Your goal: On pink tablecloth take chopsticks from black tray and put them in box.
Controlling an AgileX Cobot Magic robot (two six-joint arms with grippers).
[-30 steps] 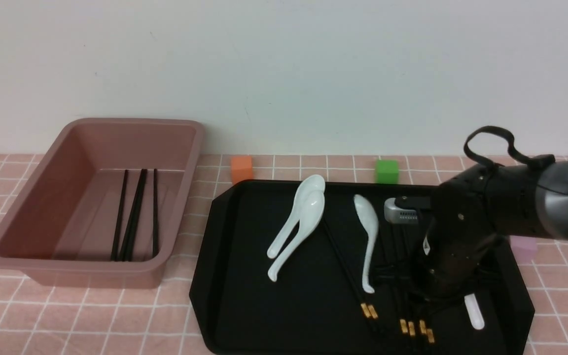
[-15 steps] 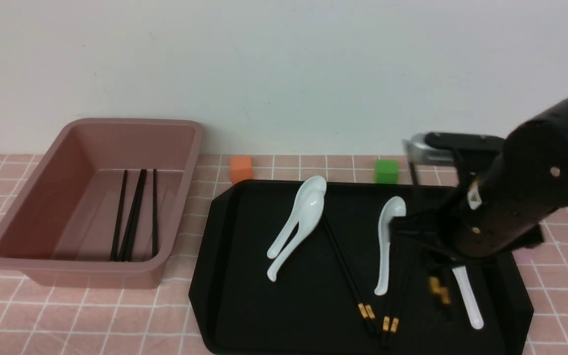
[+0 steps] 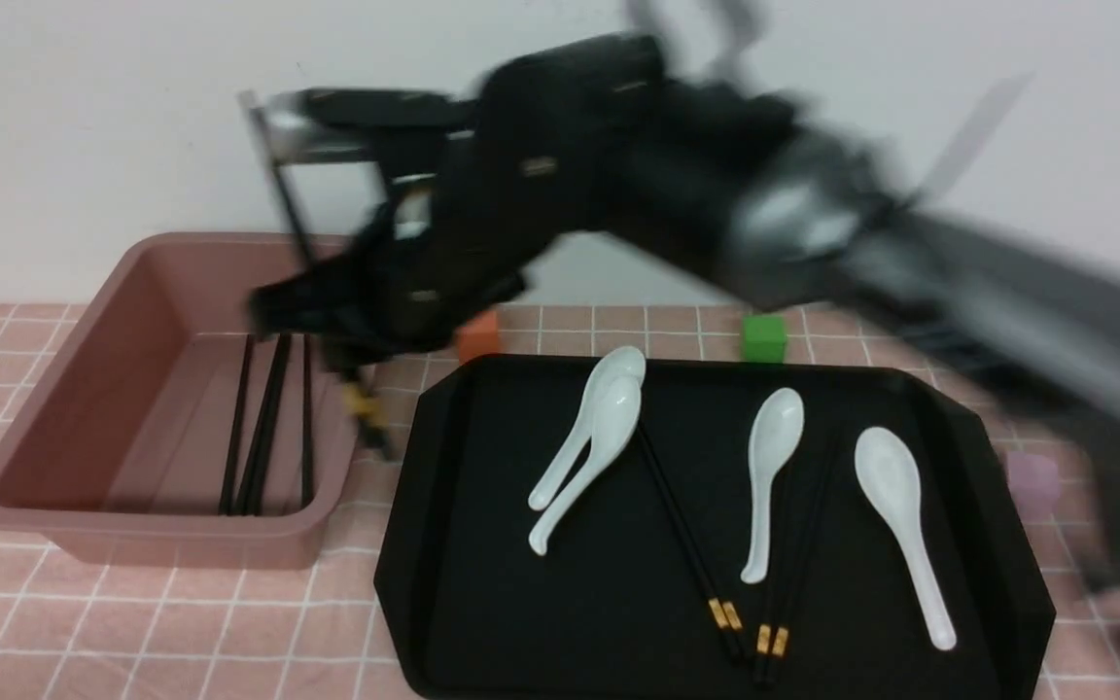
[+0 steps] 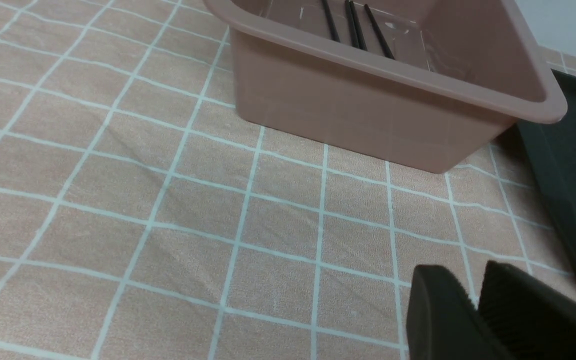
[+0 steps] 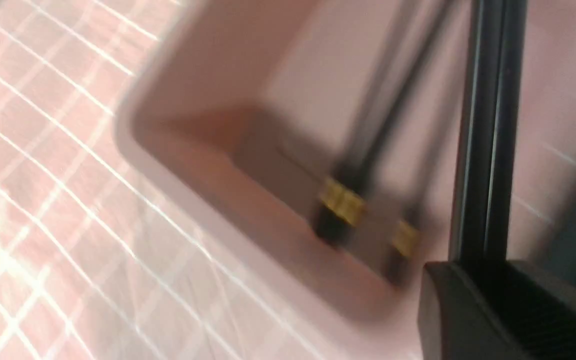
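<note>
The left gripper (image 4: 474,312) sits low over the pink tablecloth (image 4: 118,175), pads nearly together and empty. The box (image 3: 64,408) holds several sticks. The right gripper (image 5: 485,267) is clamped on chopsticks (image 3: 367,406), steeply tilted, gold ends about at the box's right rim. Best to carry them fully inside the rim, level them parallel to the sticks there, then release. Two pairs lie on the black tray (image 3: 997,457). Blur hides the exact grip point and the height above the rim.

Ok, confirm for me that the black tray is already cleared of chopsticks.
No, two gold-banded pairs of chopsticks lie on the black tray in the front view.
</note>
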